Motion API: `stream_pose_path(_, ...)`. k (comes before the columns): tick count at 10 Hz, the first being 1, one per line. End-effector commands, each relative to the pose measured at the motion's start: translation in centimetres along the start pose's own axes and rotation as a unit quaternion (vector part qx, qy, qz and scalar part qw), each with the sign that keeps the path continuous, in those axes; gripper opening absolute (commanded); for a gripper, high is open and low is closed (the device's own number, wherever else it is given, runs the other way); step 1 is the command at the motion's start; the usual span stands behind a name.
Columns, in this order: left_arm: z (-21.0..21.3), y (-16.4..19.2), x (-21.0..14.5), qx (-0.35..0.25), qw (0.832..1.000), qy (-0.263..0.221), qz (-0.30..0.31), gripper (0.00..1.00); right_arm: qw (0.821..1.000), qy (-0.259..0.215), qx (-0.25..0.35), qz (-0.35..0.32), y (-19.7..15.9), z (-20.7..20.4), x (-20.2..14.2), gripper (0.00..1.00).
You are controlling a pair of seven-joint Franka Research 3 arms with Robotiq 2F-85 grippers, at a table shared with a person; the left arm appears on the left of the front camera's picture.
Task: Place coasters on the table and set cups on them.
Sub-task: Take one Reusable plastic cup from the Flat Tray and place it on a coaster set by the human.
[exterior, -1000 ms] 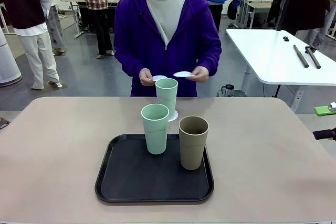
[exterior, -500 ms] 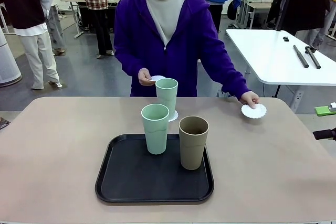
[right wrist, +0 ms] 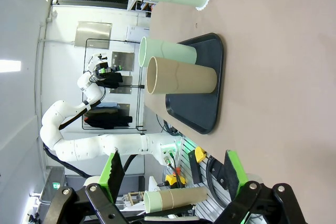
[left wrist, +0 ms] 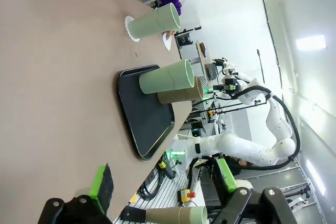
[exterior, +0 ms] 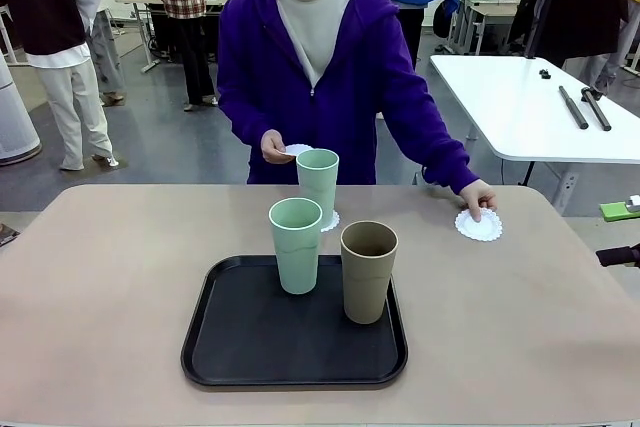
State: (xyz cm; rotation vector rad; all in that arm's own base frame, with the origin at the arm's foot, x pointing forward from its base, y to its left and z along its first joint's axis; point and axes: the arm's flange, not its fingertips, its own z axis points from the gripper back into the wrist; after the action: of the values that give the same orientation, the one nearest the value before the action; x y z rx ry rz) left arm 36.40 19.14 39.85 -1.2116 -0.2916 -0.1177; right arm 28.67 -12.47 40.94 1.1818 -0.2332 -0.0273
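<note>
- left gripper [left wrist: 161, 182]: jaws fully apart, holds nothing, touches nothing
- right gripper [right wrist: 173, 174]: likewise wide and empty
- tray [exterior: 230, 347]: carries mint cup [exterior: 296, 245] and brown cup [exterior: 368, 272]
- second mint cup [exterior: 318, 185]: on coaster [exterior: 331, 220], just behind tray
- second coaster [exterior: 478, 227]: on table [exterior: 100, 277], well right of tray, person's hand [exterior: 480, 194] touching it

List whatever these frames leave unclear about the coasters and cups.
- Centre coaster: in the front view the far mint cup stands on it, so only a scalloped edge shows.
- Held coaster: in the front view the person's hand and that cup's rim hide most of it; one or several, cannot tell.
- Right coaster: in the front view the person's other hand covers its far edge; in the right wrist view the top edge cuts it off.
</note>
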Motion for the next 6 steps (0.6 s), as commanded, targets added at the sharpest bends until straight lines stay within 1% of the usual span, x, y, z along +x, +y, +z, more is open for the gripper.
stream_pose_path(1, 0.36, -0.02, 0.03, -0.005, 1.000, 0.000, -0.009, 1.00, 1.000, -0.006, 0.012, 0.006, 0.09, -0.11, 0.31, 1.00)
stream_pose_path(6, 0.36, -0.02, 0.03, -0.005, 1.000, 0.000, -0.009, 1.00, 1.000, -0.006, 0.012, 0.006, 0.09, -0.11, 0.31, 1.00)
